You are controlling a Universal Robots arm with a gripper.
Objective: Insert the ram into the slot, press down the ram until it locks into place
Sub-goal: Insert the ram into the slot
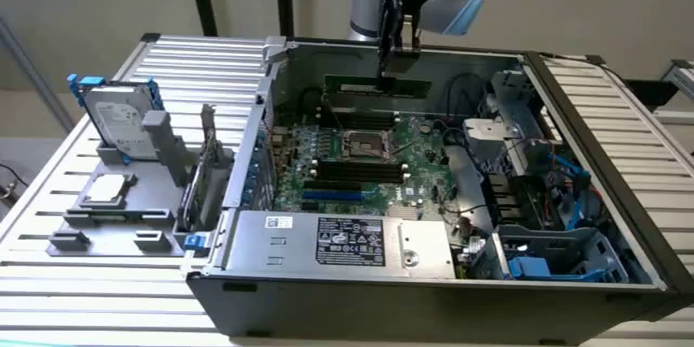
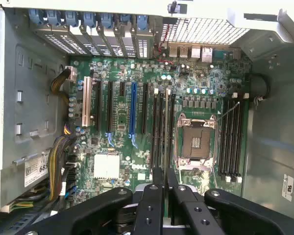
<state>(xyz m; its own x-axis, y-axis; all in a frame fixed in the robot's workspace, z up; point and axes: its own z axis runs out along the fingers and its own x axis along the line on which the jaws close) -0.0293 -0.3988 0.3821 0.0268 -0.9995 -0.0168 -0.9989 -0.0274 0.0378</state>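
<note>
1. The ram is pinched by the gripper at about the middle of its upper long edge, with the fingers pressed against its two flat faces.
2. In the exterior view the ram is held level, with one long edge turned down. It is seen in the air above the motherboard, before the far inner wall of the open computer case.
3. The ram is not yet inserted, and no socket is touched by it.
4. In the wrist view the ram is seen edge-on, as a thin pale line that comes out from between the two black fingers.
5. In that view the ram is lined up with the bank of long black sockets placed between the blue slot and the CPU socket.
6. The slot belongs to this bank, but it cannot be told which socket of the bank lies exactly under the ram.
7. A second bank of the same black sockets is found on the other side of the CPU socket, well apart from the ram.
8. The case is laid on its side on a slatted table.
9. At the exterior view's left, a hard drive is stood upright on a grey holder, well apart from the gripper.
</note>
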